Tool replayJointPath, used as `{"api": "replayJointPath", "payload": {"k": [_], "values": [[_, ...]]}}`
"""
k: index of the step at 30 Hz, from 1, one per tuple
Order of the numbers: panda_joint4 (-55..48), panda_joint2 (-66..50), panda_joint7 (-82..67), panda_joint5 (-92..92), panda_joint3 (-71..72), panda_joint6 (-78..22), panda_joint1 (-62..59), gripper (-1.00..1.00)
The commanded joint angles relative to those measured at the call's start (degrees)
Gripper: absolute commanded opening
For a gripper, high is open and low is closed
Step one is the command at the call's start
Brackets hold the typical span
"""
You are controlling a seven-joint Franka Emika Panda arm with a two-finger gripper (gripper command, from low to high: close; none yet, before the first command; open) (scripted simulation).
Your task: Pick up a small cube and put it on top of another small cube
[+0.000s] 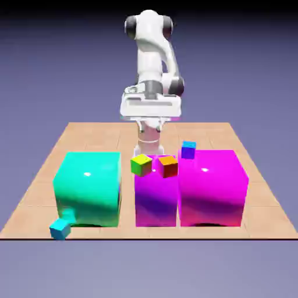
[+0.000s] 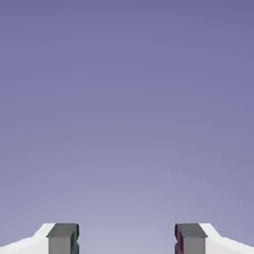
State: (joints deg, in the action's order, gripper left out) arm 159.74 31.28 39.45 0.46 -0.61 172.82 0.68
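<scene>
Now end effector point(image 2: 127, 240) open, empty; cyan cube point(image 1: 60, 228) on table point(image 1: 35, 192).

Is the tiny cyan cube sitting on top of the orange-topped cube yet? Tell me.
No: the cyan cube lies on the table at the teal block's front corner, far from the orange-topped cube.

Wood-tile table point(image 1: 35, 192). On it: big teal block point(image 1: 87, 189) at exterior view's left, purple block point(image 1: 154, 201) middle, magenta block point(image 1: 212, 186) right, the last two touching. Cyan cube point(image 1: 60, 228) at near edge, just beside teal block's corner.
</scene>
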Motion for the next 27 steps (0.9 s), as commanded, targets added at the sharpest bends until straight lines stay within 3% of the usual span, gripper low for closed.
{"api": "replayJointPath", "payload": {"k": [1,27], "values": [[-1.05,-1.14,-2.5,0.38,-0.5,-0.99,0.0,0.0],[-27.82,-31.05,-67.28,8.49,-15.69,-23.63,3.4,0.0]]}}
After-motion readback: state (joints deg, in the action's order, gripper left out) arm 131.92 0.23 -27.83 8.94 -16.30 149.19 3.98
